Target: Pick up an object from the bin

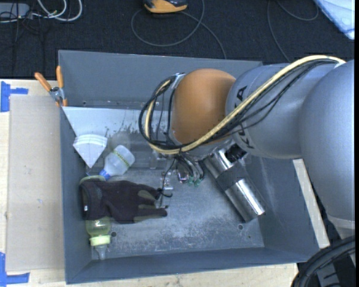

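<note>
Orange cover (200,103) masks the gripper (166,190), so its opening cannot be told; nothing shows held. It hangs at the right end of the black glove (116,199), left-centre in the bin (197,229), likely because cloth pinches easily.

Arm: your grey arm (299,112) comes in from the right of the view, its thick link running across toward the middle and tipping downward.
Wrist: there's the orange cover (200,103), round and domed, sitting near the centre of the view with its back up toward the camera.
Cables: black and yellow cables (269,88) ride along the top of the link, then loop in a bundle round the left side of the cover.
Cylinder: a silver cylinder (242,193) juts from under the wrist, slanting down and to the right.
Gripper: your gripper (166,189) hangs below the cover's lower left edge, pointing down. You can't read its state from this angle.
</note>
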`<state>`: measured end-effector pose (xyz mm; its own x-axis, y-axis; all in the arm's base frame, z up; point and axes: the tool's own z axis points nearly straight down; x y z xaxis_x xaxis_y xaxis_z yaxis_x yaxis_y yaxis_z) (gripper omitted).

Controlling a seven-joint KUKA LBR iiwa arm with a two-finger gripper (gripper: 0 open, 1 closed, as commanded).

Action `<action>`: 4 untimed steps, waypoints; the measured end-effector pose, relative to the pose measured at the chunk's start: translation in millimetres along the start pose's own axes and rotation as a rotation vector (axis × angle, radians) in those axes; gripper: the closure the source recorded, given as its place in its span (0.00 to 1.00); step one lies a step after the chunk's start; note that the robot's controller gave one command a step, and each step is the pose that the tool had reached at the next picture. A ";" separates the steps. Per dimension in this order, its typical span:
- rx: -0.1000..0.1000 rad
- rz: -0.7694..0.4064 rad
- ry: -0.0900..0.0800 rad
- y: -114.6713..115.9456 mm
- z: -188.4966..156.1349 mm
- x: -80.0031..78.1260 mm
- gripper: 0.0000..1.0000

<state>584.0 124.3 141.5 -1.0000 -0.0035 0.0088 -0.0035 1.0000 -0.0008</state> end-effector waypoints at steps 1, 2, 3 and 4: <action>0.000 0.001 -0.002 -0.3 -2.4 0.1 0.00; 0.001 -0.045 0.001 24.9 -16.6 46.7 0.00; -0.001 -0.265 -0.007 33.7 26.4 39.8 0.00; 0.001 -0.352 0.003 51.1 55.7 38.6 0.00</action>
<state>544.7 175.2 86.1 -0.9373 -0.3484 0.0121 -0.3484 0.9374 0.0019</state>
